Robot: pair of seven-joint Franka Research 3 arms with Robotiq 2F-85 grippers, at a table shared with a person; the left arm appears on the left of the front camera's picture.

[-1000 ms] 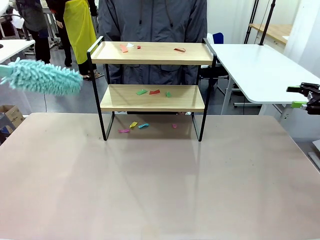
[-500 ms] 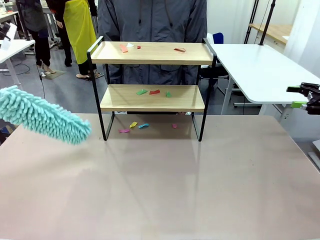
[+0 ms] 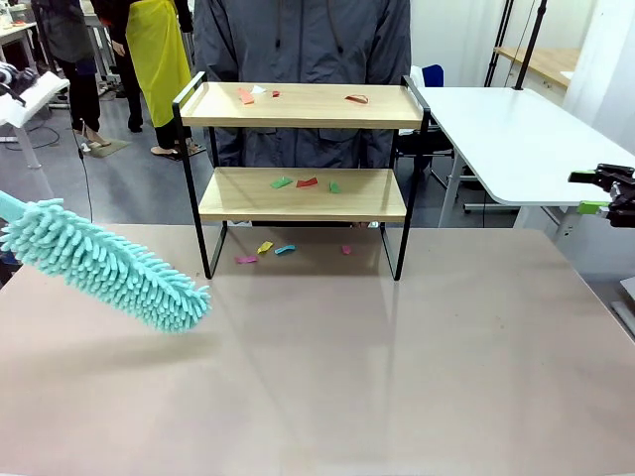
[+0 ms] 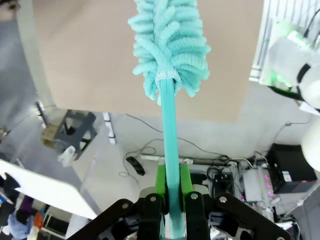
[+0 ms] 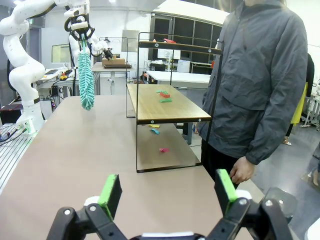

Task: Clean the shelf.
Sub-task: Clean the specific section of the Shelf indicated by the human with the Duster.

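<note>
The shelf [image 3: 308, 111] stands at the far middle of the table, two wooden boards in a black frame. Coloured paper scraps [image 3: 308, 182] lie on both boards and on the table beneath. A fluffy teal duster [image 3: 109, 268] slants down from the left, its tip just above the table, left of and in front of the shelf's left leg. My left gripper [image 4: 172, 176] is shut on the duster's teal handle [image 4: 169, 120]. My right gripper [image 3: 595, 191] hangs open at the far right edge, away from the shelf [image 5: 165, 112]; nothing is between its green pads [image 5: 110, 189].
A person in a grey jacket [image 3: 298, 40] stands right behind the shelf, hands down. A white table [image 3: 516, 139] sits at the back right. The beige table [image 3: 347, 377] is bare in front of the shelf.
The duster has swung down and to the right, from level with the top board to just above the table. The right gripper has not moved.
</note>
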